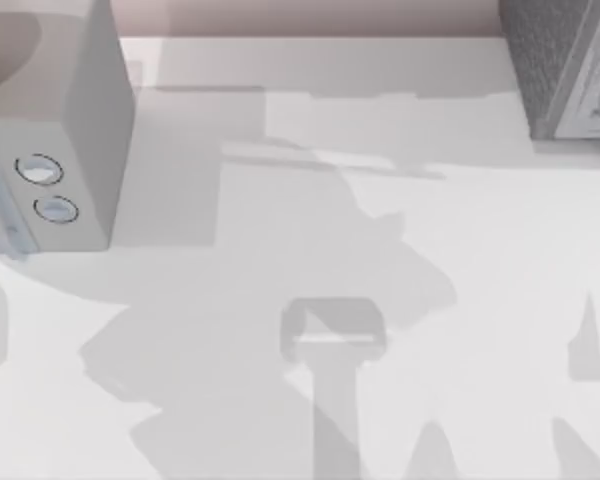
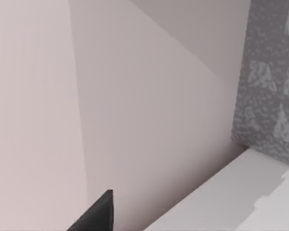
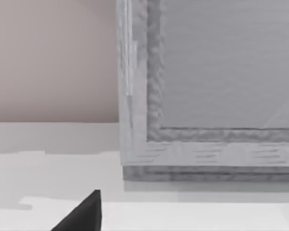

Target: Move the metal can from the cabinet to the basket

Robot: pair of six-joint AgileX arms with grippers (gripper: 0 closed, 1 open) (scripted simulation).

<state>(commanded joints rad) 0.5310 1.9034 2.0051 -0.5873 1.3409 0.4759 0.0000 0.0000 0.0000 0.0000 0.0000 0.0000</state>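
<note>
The cabinet stands at the far right corner of the white bench, against the pale pinkish wall. Its sides are grey and speckled, and on its right part a paler whitish panel shows at the edge of the top view.

At the far left of the bench there is a white box. Its front carries two round dials, one just above the other. The box and the cabinet are well apart, with bare bench between them. Grey shadows lie across the middle and the near part of the bench.

In the left wrist view a dark tip of the left tool shows in front of the wall. Farther off there is a speckled side of the cabinet, which meets the bench at its base. Whether this tool is apart or together I cannot tell.

In the right wrist view a dark tip of the right tool hangs over the bench, near the cabinet. There the cabinet shows a speckled frame around a smoother grey panel, and its base rests on the bench. For this tool too, I cannot tell its state.
</note>
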